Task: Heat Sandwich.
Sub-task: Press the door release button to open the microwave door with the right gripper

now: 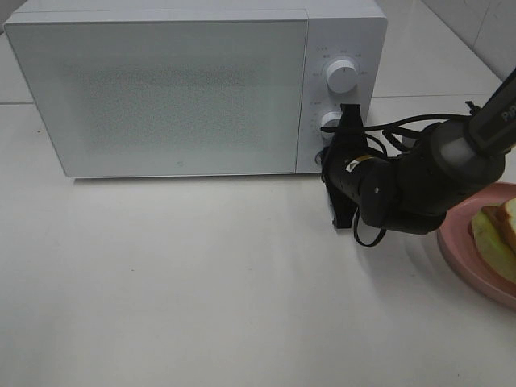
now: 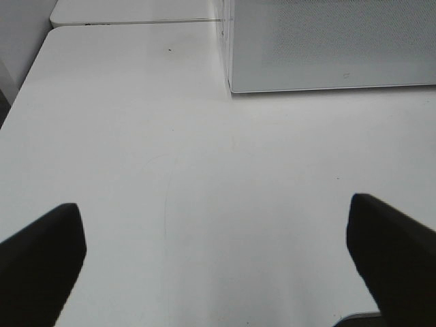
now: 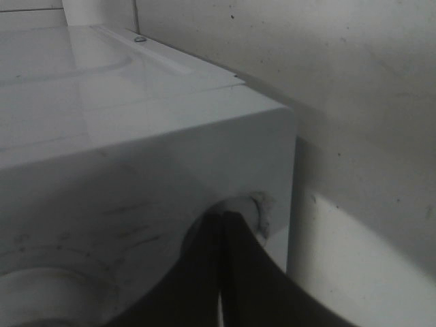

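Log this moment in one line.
right gripper: shut, tips at control panel | left gripper: open, empty, above table | microwave door: closed | sandwich: on pink plate

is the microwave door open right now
No, in the high view the microwave door is shut, lying flush with the control panel beside it.

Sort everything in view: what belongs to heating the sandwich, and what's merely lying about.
Job: sandwich on its pink plate; microwave, door shut; its lower knob; right gripper, shut, tips at that knob.
Just there: table; upper knob; left gripper, open over bare table.
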Tool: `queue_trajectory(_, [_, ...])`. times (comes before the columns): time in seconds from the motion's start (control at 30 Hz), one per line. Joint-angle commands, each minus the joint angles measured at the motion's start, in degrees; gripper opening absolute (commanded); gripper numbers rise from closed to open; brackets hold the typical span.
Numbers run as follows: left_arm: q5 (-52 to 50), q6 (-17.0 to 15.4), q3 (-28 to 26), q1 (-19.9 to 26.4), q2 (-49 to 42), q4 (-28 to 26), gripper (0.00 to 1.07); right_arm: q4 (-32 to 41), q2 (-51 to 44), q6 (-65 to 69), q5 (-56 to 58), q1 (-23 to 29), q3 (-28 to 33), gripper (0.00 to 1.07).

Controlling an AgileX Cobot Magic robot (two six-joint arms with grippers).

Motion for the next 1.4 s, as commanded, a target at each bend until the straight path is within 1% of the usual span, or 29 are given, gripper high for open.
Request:
queue_trajectory(0.03, [-0.3,-0.2,0.2,-0.1,-1.5,-0.4,0.99,-1.0,-0.5,-4.1,-10.7,-0.7,-5.4,0.0])
queue_trajectory(0.13, [-0.3,-0.2,0.2,-0.1,-1.5,-0.4,0.99,-0.4,0.3,-4.6,-10.9,-1.2,-7.1,0.0])
queue_trajectory(0.2, [-0.3,-0.2,0.2,-0.1,-1.5,-0.4,0.99,0.3,1.4,-4.8,-11.4,-1.4,-9.3,0.0])
queue_trajectory(0.33, [-0.3,-0.2,0.2,-0.1,-1.5,-0.4,0.99,0.3,1.4,-6.1,-13.0,-1.4,-10.4,0.0])
queue_trajectory(0.77, [-0.3,-0.2,0.2,-0.1,-1.5,-0.4,0.99,0.3,1.4,-7.2,-13.3,-1.4,-10.4,0.0])
queue_trajectory(1.1, [-0.3,-0.2,0.2,-0.1,-1.5,-0.4,0.99,0.0,1.2,-4.8,-9.3,-1.2,-8.4,0.0])
queue_trajectory(1.4, [-0.3,-0.2,0.2,-0.1,-1.5,-0.4,0.99,-1.7,-0.8,-4.7,-4.3,-1.2,-8.3,0.0])
